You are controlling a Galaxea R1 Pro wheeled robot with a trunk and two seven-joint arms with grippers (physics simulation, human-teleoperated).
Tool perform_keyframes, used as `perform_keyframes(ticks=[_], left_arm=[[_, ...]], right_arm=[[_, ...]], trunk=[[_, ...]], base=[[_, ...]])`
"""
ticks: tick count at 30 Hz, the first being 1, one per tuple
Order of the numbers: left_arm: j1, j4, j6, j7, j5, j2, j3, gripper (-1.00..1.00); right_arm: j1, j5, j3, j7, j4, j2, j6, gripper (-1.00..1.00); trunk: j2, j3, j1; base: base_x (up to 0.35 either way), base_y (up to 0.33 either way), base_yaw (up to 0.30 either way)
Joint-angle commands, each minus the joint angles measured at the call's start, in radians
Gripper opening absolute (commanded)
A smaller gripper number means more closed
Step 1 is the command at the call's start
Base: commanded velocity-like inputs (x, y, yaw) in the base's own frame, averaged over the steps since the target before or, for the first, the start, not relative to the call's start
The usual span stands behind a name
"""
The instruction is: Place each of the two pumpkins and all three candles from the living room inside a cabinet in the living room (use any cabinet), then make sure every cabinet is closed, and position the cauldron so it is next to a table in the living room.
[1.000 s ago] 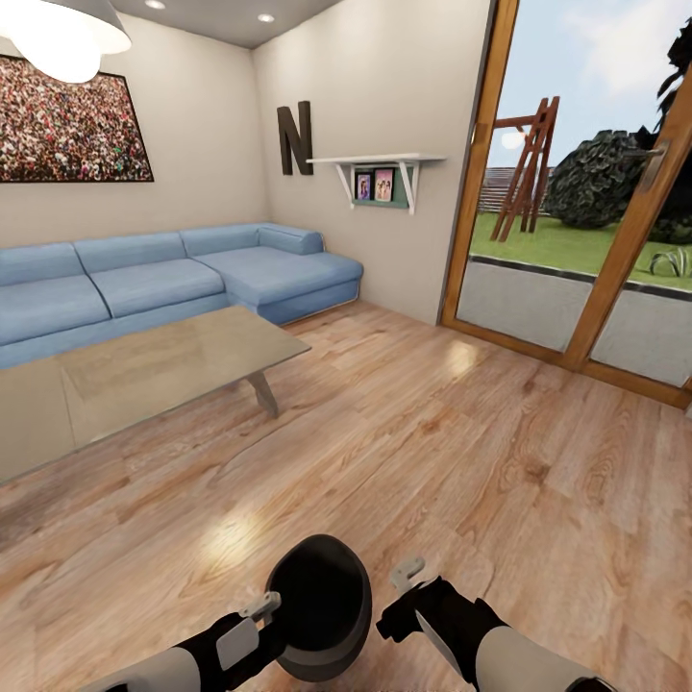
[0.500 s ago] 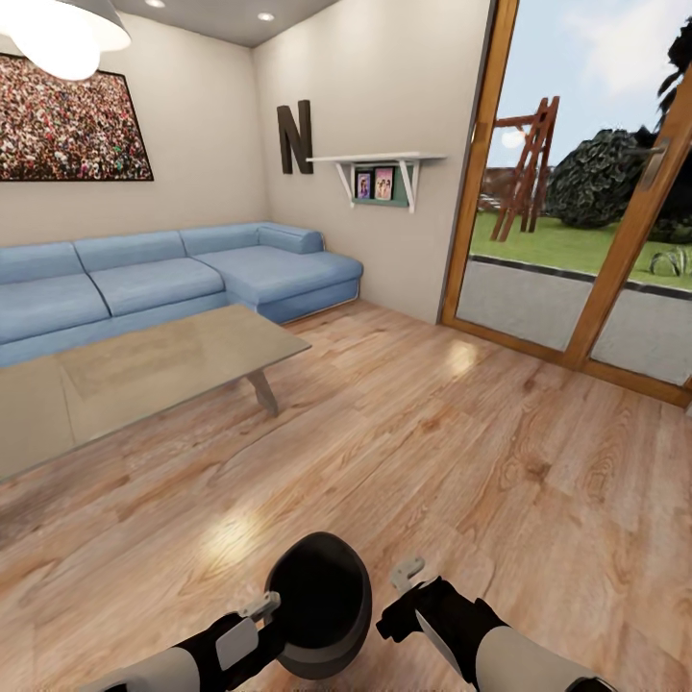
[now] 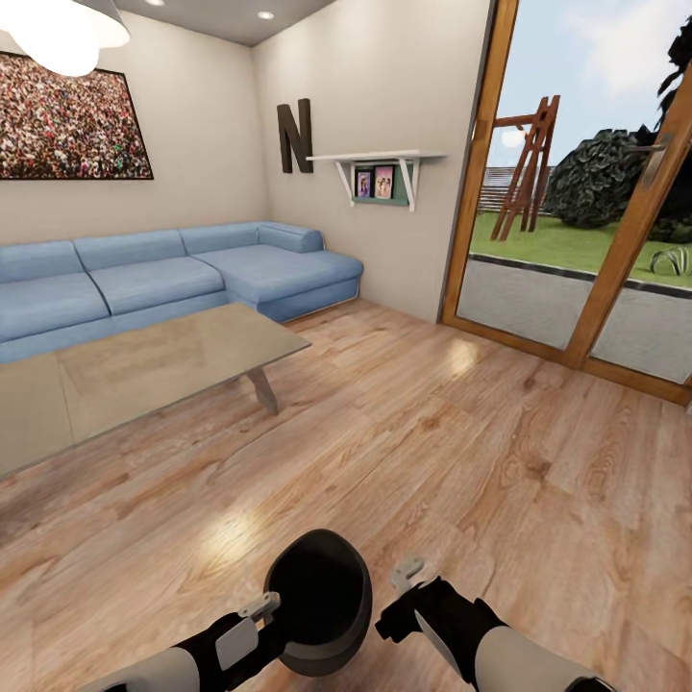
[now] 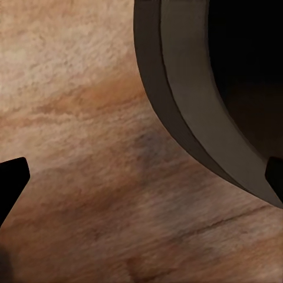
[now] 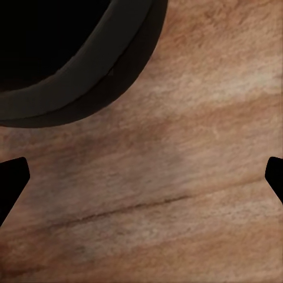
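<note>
The black cauldron [image 3: 317, 601] sits low in the head view, on or just above the wood floor, its dark mouth facing up. My left gripper [image 3: 258, 620] is against its left side and my right gripper [image 3: 406, 588] is a little off its right side. The left wrist view shows the gripper [image 4: 141, 177] open, one fingertip [image 4: 275, 177] at the cauldron's thick rim [image 4: 188, 106]. In the right wrist view the gripper [image 5: 141, 177] is open over bare floor, with the cauldron's rim [image 5: 88, 65] beside it. The glass-topped table [image 3: 144, 370] stands ahead to the left, well apart from the cauldron.
A blue corner sofa [image 3: 173, 279] runs along the far wall behind the table. Wood-framed glass doors [image 3: 577, 240] fill the right side. A white wall shelf [image 3: 375, 163] hangs near the corner. Open wood floor [image 3: 432, 432] lies between me and the doors.
The whole head view has shifted very slightly, so the camera moved a little. The cauldron and both grippers keep the same places in the picture.
</note>
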Motion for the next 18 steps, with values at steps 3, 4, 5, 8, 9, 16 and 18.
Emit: perform_keyframes(ticks=[3,4,5,8,9,16,18], left_arm=[[0.000,0.000,0.000,0.000,0.000,0.001,0.000,1.00],[0.000,0.000,0.000,0.000,0.000,0.001,0.000,1.00],[0.000,0.000,0.000,0.000,0.000,0.001,0.000,1.00],[0.000,0.000,0.000,0.000,0.000,0.001,0.000,1.00],[0.000,0.000,0.000,0.000,0.000,0.000,0.000,1.00],[0.000,0.000,0.000,0.000,0.000,-0.003,0.000,1.00],[0.000,-0.001,0.000,0.000,0.000,-0.003,0.000,1.00]], right_arm=[[0.000,0.000,0.000,0.000,0.001,0.003,-0.001,1.00],[0.000,0.000,0.000,0.000,0.000,0.005,-0.001,1.00],[0.001,0.000,0.000,0.000,0.001,0.005,-0.001,1.00],[0.001,0.000,0.001,0.000,0.000,0.008,-0.001,1.00],[0.001,0.000,0.001,0.000,0.000,0.008,-0.001,1.00],[0.000,0.000,0.001,0.000,-0.001,0.009,-0.001,1.00],[0.000,0.000,0.001,0.000,-0.001,0.009,-0.001,1.00]], trunk=[[0.000,0.000,0.000],[0.000,0.000,0.000],[0.000,0.000,0.000],[-0.021,-0.009,0.011],[-0.028,-0.013,0.015],[-0.056,-0.025,0.031],[-0.056,-0.025,0.031]], base=[[0.000,0.000,0.000],[0.000,0.000,0.000],[0.000,0.000,0.000],[0.000,0.000,0.000],[0.000,0.000,0.000],[0.000,0.000,0.000],[0.000,0.000,0.000]])
